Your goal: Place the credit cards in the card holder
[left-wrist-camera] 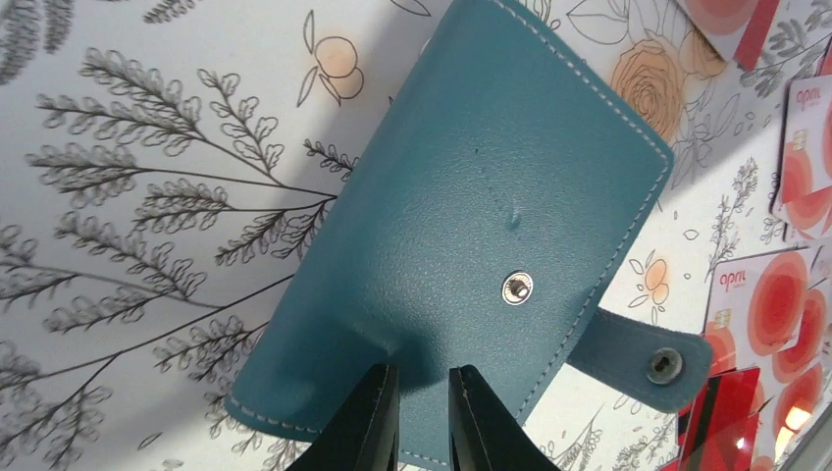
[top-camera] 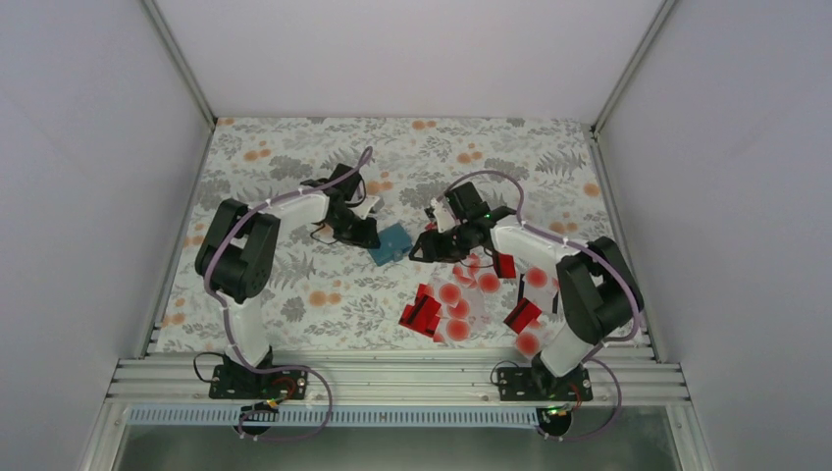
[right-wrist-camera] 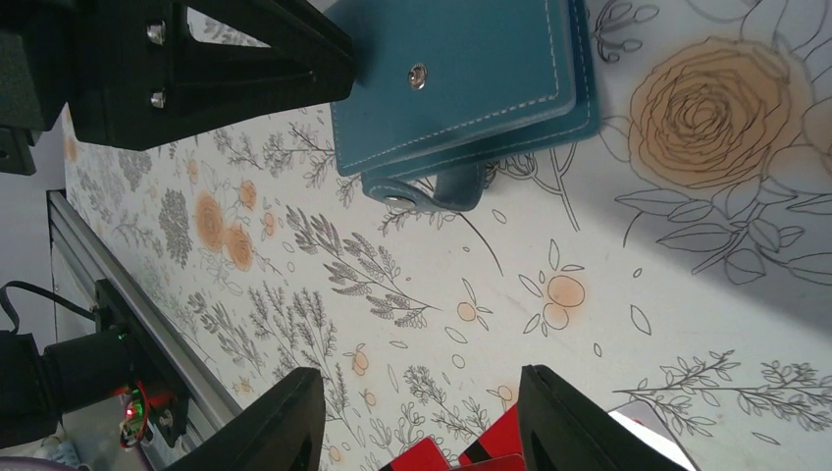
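We see the holder (left-wrist-camera: 461, 196) lying flat and closed near the middle of the tabletop (top-camera: 285, 167), turned at a slant on the flowered cloth, between the two hands. Its strap (left-wrist-camera: 638, 353) is undone and sticks out from one side onto the cloth. The stud (left-wrist-camera: 517, 288) on the cover is bare.

The left hand (left-wrist-camera: 422, 392) reaches in from the left. It is nearly clenched, with only a narrow slit between its fingers (left-wrist-camera: 378, 422). The tips stand on or just above the holder's cover, close to its left edge, and their shadow falls right beside them. We see nothing caught in the slit. We cannot tell whether the tips press on the cover or hang just clear of it.

The right hand (right-wrist-camera: 422, 392) is just right of the holder and apart from it. Its fingers (right-wrist-camera: 285, 422) are about half open with only cloth between them, so it is released and grasps nothing.

The cards (top-camera: 449, 292) are scattered on the cloth to the near right of the holder, around and under the right arm. The pale ones with a big red dot lie loosely overlapped. The red cards (top-camera: 422, 314) lie in a small heap on the near left of the spread, with more of them farther right by the arm. The nearest cards lie near the holder without touching it.
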`<move>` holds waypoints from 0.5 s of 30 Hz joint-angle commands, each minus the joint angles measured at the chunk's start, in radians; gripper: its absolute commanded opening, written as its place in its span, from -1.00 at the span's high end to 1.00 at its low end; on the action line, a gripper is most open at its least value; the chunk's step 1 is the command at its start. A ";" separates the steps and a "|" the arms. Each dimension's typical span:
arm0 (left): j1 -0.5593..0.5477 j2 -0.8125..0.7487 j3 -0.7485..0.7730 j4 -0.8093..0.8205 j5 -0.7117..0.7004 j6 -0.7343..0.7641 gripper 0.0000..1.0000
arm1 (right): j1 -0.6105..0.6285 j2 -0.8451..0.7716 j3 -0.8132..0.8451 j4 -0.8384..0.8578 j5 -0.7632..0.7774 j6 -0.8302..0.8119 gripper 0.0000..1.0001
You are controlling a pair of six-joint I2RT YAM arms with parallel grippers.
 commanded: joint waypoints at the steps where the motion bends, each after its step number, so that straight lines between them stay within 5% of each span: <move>1: -0.020 0.042 -0.008 0.013 0.005 0.031 0.69 | 0.019 0.031 -0.017 0.052 -0.024 -0.003 0.02; 7: -0.049 0.081 0.017 -0.003 -0.026 0.044 0.69 | 0.032 0.106 -0.018 0.112 -0.031 0.013 0.15; 15: -0.076 0.091 0.020 -0.032 -0.090 0.061 0.70 | 0.040 0.209 0.060 0.158 -0.006 0.038 0.59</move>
